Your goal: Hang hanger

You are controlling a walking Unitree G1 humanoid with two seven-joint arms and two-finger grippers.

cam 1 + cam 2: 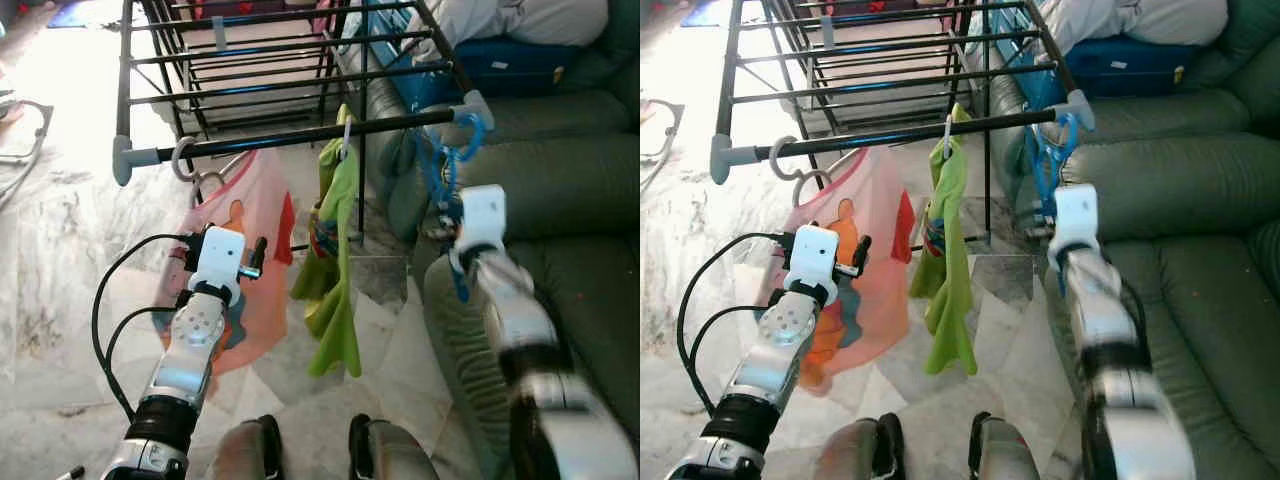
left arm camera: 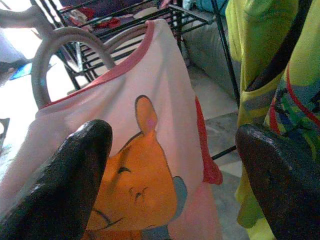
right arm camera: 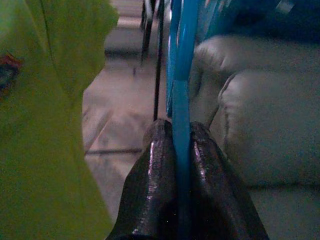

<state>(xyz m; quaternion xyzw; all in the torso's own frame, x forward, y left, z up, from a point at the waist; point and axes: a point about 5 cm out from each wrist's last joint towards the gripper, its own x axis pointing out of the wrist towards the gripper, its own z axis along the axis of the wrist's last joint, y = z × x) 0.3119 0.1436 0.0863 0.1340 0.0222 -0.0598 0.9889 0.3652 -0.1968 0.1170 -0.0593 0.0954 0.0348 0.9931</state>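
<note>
On a marble floor (image 1: 60,330) beside a green sofa (image 1: 580,190) stands a black drying rack (image 1: 300,135). We hold a blue hanger (image 3: 181,100) clenched in our right hand (image 3: 182,150), its hook just short of the rack's front bar near the right end. Our left hand (image 2: 170,170) is released, just before the pink shirt (image 1: 255,260) hanging from the rack. A green shirt (image 1: 335,260) hangs between them.

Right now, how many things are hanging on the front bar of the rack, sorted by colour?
Pink shirt on a grey hanger: 1
Green shirt: 1
Blue hanger, not yet hooked on the bar near its end, with the right gripper shut on it: 0
Total: 2
</note>
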